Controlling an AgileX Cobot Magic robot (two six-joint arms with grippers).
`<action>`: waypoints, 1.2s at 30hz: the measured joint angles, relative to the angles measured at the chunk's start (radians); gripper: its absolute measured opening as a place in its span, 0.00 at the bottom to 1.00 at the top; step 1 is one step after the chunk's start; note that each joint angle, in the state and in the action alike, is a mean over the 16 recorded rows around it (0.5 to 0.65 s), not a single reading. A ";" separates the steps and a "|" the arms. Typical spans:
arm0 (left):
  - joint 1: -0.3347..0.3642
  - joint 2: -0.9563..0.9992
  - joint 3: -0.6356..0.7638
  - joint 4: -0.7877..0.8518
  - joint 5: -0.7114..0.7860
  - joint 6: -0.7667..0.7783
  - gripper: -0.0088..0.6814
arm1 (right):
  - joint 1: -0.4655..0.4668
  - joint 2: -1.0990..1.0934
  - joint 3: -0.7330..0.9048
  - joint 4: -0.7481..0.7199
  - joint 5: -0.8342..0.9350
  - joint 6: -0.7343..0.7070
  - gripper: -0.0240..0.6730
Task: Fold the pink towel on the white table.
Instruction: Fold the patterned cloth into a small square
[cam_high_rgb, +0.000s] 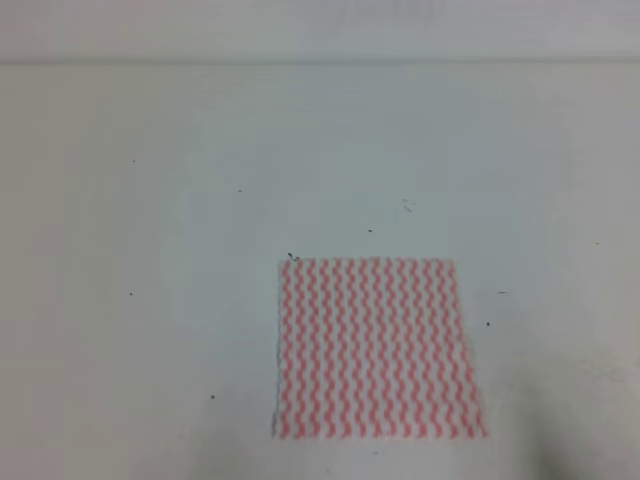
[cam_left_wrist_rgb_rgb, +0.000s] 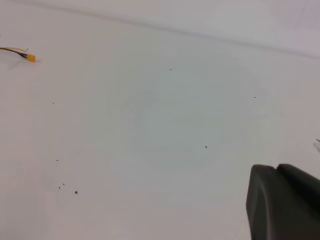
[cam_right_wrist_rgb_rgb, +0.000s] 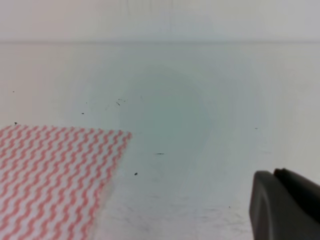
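Note:
The pink towel (cam_high_rgb: 375, 347) lies flat and spread out as a square on the white table (cam_high_rgb: 180, 300), right of centre and close to the front edge. In the right wrist view its far right corner (cam_right_wrist_rgb_rgb: 50, 170) fills the lower left. No gripper appears in the exterior high view. Of the left gripper, only one dark finger (cam_left_wrist_rgb_rgb: 282, 205) shows, at the lower right of the left wrist view over bare table, with no towel in that view. The right gripper's dark finger (cam_right_wrist_rgb_rgb: 285, 205) likewise shows at the lower right, well to the right of the towel and apart from it.
A thin cable with an orange tip (cam_left_wrist_rgb_rgb: 30, 58) lies at the far left of the left wrist view. The table's back edge (cam_high_rgb: 320, 62) meets a pale wall. Small dark specks (cam_high_rgb: 212, 397) dot the surface.

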 joint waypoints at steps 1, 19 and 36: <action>0.000 0.000 0.000 0.000 0.000 0.000 0.00 | 0.000 0.000 0.000 0.000 0.000 0.000 0.01; 0.000 -0.003 0.004 0.014 -0.014 0.000 0.00 | 0.000 -0.007 -0.003 0.000 0.000 0.000 0.01; 0.000 -0.007 0.006 0.023 -0.043 0.001 0.01 | 0.000 -0.007 0.001 0.000 0.000 0.000 0.01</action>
